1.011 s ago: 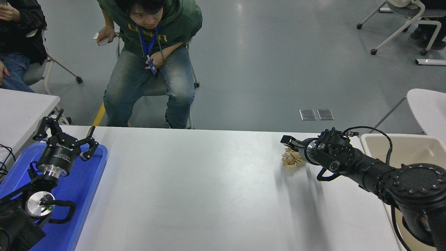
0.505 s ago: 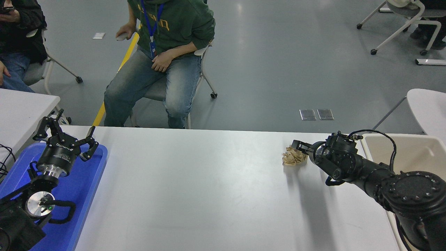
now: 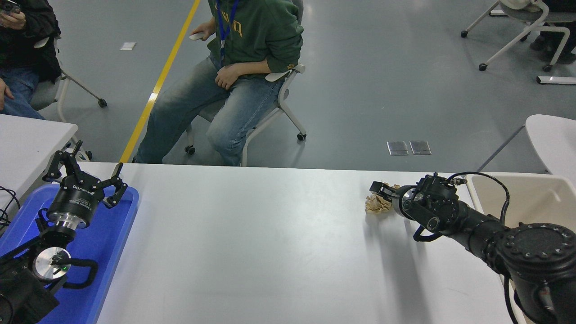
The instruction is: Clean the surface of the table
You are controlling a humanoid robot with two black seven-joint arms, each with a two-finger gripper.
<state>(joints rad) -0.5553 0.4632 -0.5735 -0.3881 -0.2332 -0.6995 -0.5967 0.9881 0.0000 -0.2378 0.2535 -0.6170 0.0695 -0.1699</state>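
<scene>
The table surface (image 3: pixel 270 243) is a wide matte white top filling the lower picture. A crumpled tan paper wad (image 3: pixel 375 206) lies on it near the far right edge. My right gripper (image 3: pixel 381 191) reaches in from the right and sits right against the top of the wad, partly covering it; its wrist hides how it stands on the paper. My left gripper (image 3: pixel 84 176) is parked open and empty at the lower left, above the blue tray (image 3: pixel 112 234).
A beige bin (image 3: pixel 522 193) stands just off the table's right end, behind my right arm. A small white table (image 3: pixel 553 139) is beyond it, another white table (image 3: pixel 27 139) at the left. A person on a wheeled chair (image 3: pixel 279 85) sits past the far edge.
My right gripper drew back right, then returned left onto the paper wad, which shifted slightly. The seated person sat up and shifted to the right. The left arm stayed still.
</scene>
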